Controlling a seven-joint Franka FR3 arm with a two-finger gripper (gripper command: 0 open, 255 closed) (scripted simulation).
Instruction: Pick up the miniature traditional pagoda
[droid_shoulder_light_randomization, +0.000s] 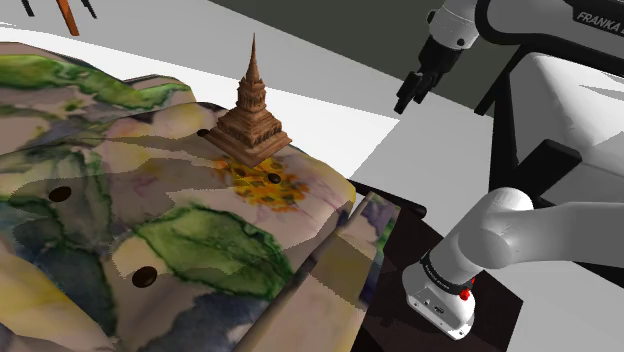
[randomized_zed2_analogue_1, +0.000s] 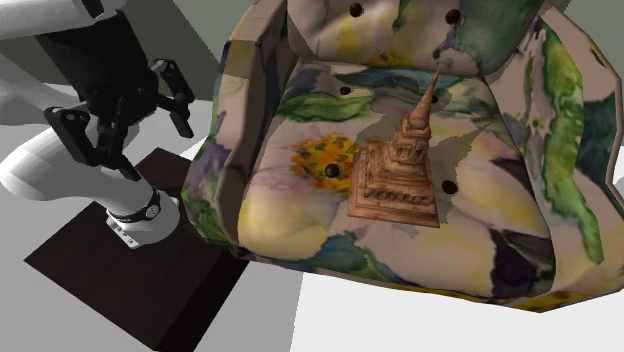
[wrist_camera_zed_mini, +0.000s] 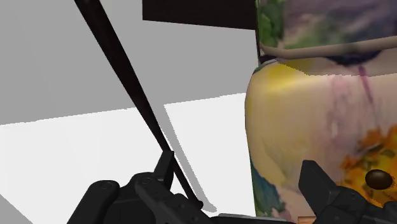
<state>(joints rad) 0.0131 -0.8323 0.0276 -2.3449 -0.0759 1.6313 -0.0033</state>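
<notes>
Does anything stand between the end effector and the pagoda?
Nothing visible does. The black end effector hangs open beside the floral tufted cushion, and only open air separates it from the brown tiered pagoda with a tall spire standing on it.

"FRANKA" in dark letters, white arm link (droid_shoulder_light_randomization: 545, 22) (cut off at edge)

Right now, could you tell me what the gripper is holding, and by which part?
Nothing: the gripper is open, apart from the pagoda on the cushion.
</notes>
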